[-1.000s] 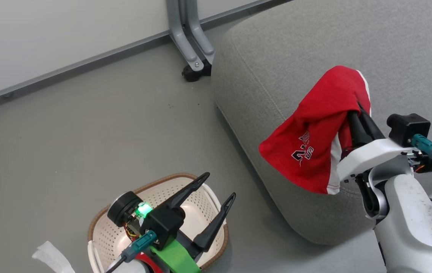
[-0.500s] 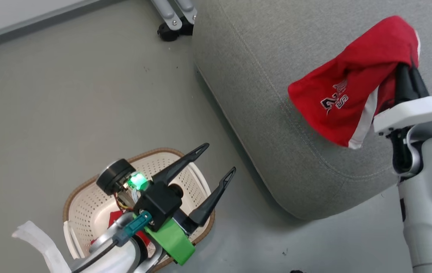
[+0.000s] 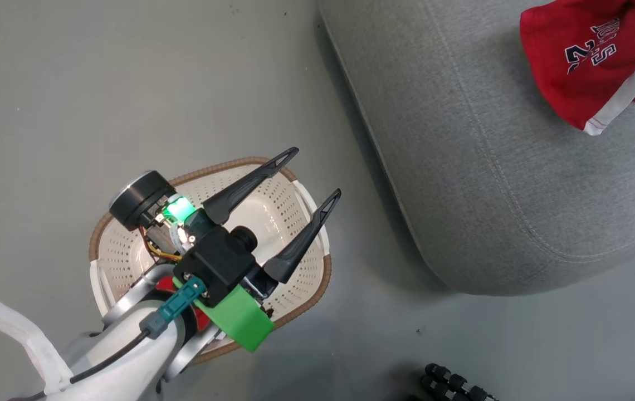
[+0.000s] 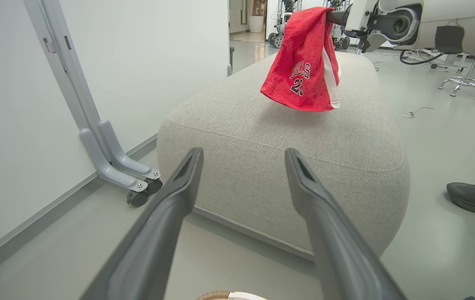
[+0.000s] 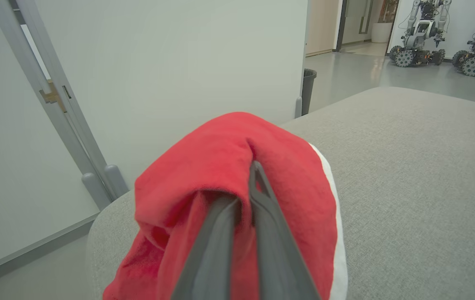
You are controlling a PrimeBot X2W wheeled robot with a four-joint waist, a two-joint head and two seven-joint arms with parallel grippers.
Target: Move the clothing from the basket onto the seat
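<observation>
Red garment (image 3: 568,72) with dark lettering: in the head view it hangs over the seat (image 3: 490,178), well to the right of the left claw (image 3: 317,171) and farther along. A second ago it hung past the seat's near edge. It is now over the top face, though the camera has also swung, so part of that shift belongs to the view. Judgement: the carry is nearly complete and release is the next step. The left claw stands fully open directly above the basket (image 3: 97,245). Basket contents: a second red garment (image 3: 165,283), mostly hidden beneath the left forearm.

Left wrist view: both fingers are spread wide with the seat ahead of them. The lettered garment hangs beyond and above the fingertips. Whether its hem touches the seat cannot be told. A person's shoe (image 4: 468,196) rests on the floor, far right.

Right wrist view: the right claw (image 5: 243,196) is clamped shut on the garment. Cloth is folded over the left fingertip only, and the seat top lies below and ahead.
</observation>
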